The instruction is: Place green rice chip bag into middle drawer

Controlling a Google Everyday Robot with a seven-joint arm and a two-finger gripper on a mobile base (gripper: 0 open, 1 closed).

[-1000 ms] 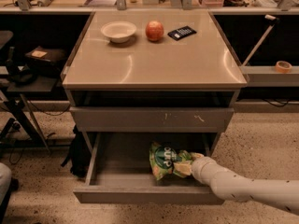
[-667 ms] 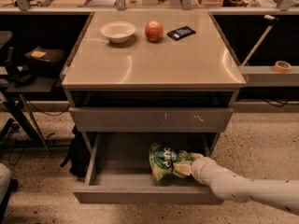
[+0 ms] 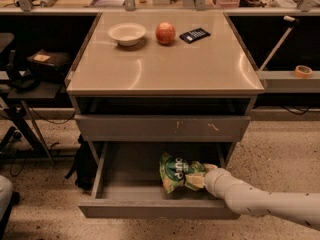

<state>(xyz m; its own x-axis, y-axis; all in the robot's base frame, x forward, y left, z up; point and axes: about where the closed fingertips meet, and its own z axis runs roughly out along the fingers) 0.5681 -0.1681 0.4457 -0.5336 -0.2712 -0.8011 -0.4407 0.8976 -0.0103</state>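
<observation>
The green rice chip bag [image 3: 176,172] lies inside the open middle drawer [image 3: 150,208], toward its right half, with the dark green round logo facing up. The drawer is pulled out below the cabinet and has a plain grey front panel. My gripper [image 3: 201,176] is down in the drawer at the bag's right end, touching it. The white arm [image 3: 260,201] reaches in from the lower right over the drawer's front right corner.
Above the open drawer is a shut grey drawer front with pale scratch marks [image 3: 162,128]. On the cabinet top stand a white bowl [image 3: 127,33], a red apple [image 3: 165,33] and a black device [image 3: 194,35]. A dark bag [image 3: 82,166] sits on the floor at the left.
</observation>
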